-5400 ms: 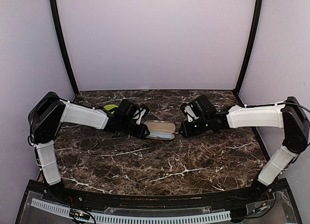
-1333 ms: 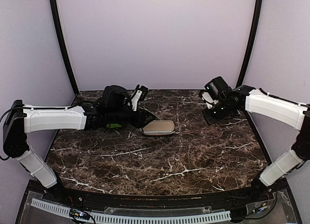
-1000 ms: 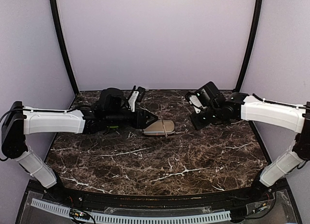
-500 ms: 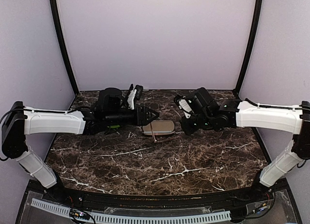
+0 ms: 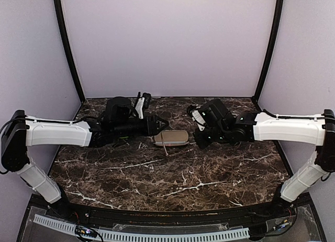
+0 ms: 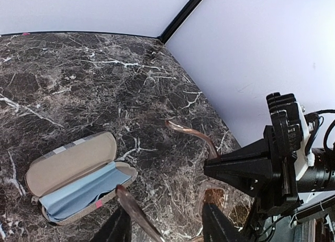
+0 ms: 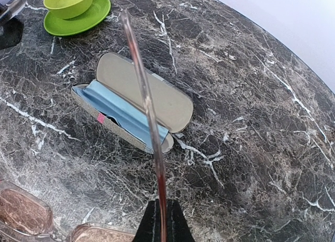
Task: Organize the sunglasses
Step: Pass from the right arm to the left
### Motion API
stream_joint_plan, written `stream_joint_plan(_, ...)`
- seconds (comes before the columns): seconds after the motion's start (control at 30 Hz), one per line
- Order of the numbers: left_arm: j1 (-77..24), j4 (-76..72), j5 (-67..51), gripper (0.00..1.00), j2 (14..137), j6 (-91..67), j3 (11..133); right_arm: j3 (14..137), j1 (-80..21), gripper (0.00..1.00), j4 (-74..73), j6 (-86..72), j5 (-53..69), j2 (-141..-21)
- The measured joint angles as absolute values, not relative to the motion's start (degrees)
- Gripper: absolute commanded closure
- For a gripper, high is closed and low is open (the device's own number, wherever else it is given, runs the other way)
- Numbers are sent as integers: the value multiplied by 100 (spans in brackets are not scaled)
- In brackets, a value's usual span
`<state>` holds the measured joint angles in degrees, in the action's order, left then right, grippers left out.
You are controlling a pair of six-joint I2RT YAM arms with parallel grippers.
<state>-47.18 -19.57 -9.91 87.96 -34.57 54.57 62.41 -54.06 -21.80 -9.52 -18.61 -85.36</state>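
Observation:
The sunglasses have brown lenses (image 7: 23, 210) and thin translucent brown temples (image 7: 146, 100). My right gripper (image 7: 159, 221) is shut on one temple and holds the glasses just right of the open case (image 7: 131, 108), which is tan with a blue lining. In the top view the right gripper (image 5: 200, 139) is beside the case (image 5: 171, 138), and a temple (image 5: 164, 146) crosses the case. My left gripper (image 5: 158, 122) is open at the case's left end. In the left wrist view its fingers (image 6: 120, 226) are spread, with the other temple (image 6: 133, 210) passing between them.
A green bowl on a green saucer (image 7: 73, 9) stands left of the case, behind the left arm. Black corner posts (image 5: 67, 48) and lilac walls close the table at the back and sides.
My right arm has swung left and down with the sunglasses, from the back right to beside the case. My left gripper has drawn back slightly from the case and opened.

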Motion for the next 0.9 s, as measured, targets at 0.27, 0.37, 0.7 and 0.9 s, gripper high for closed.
stream_joint_plan(0.27, -4716, -1951, -823, 65, 8729, -3566, 5426, 6237, -5448, 100, -2102, -950, -1918, -8536)
stream_joint_plan(0.37, -4709, -1959, -816, 70, 8729, -3647, 5417, 6230, -5461, 100, -2086, -950, -1944, -8536)
stream_joint_plan(0.7, -4558, -2016, -987, 87, 8726, -4064, 5207, 5887, -5516, 100, -1737, -902, -2069, -8525)
stream_joint_plan(0.9, -4473, -2206, -1188, 95, 8726, -4416, 5118, 5815, -5520, 91, -1514, -878, -2171, -8525)
